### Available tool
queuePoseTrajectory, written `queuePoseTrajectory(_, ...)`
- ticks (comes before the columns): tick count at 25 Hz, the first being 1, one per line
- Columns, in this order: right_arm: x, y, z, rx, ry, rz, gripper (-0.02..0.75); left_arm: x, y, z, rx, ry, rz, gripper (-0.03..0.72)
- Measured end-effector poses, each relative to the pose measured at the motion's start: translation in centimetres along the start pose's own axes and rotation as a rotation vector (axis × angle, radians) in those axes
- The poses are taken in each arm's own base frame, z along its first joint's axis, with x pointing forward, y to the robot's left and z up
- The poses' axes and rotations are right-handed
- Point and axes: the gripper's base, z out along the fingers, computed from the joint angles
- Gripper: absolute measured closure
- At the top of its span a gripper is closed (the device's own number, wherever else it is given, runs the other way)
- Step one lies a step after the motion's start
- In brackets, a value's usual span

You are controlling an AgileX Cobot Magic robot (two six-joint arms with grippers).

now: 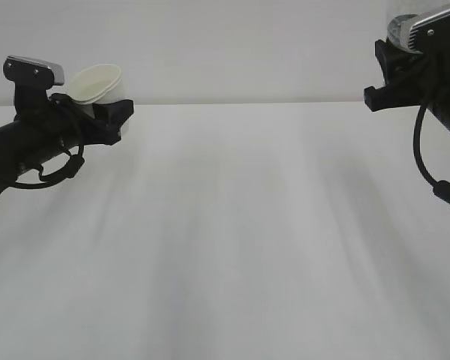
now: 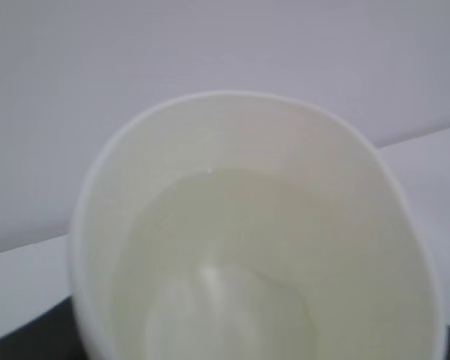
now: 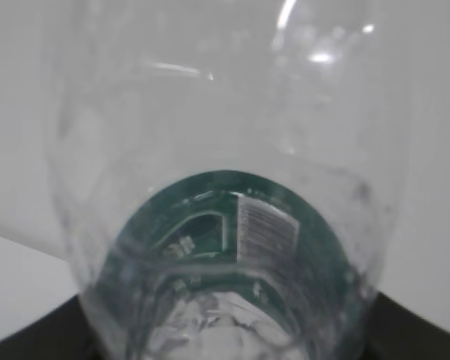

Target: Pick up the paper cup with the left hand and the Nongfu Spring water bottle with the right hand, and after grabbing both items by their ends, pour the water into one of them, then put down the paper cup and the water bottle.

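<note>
A pale wall backs the bare white desk (image 1: 232, 225). My left gripper (image 1: 109, 112) holds the paper cup (image 1: 97, 82) tilted above the desk, water (image 2: 232, 255) inside. My right gripper (image 1: 382, 79), half cut off, holds the bottle (image 3: 225, 187), its neck unseen.

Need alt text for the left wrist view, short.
Close-up looking into the white paper cup, which fills most of the picture; clear water sits in its pale cream inside. Behind its rolled rim are a plain light wall and a strip of white table.
</note>
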Motion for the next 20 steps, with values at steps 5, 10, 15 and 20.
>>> queuePoseTrajectory(5, 0.1, 0.0, 0.0, -0.005, 0.013, 0.008, 0.337, -0.2, 1.7, -0.4, -0.083, -0.014, -0.011, 0.241)
queuePoseTrajectory(10, 0.2, 0.1, 0.0, -0.012, 0.027, 0.008, 0.337, 0.1, 3.2, -0.7, -0.149, -0.014, -0.026, 0.241)
queuePoseTrajectory(15, 0.3, 0.1, 0.0, -0.015, 0.034, 0.01, 0.337, 0.8, 4.1, -0.9, -0.184, 0.001, -0.029, 0.243)
queuePoseTrajectory(20, 0.3, 0.1, 0.0, -0.014, 0.035, 0.011, 0.337, 2.1, 4.9, -0.9, -0.216, 0.032, -0.022, 0.244)
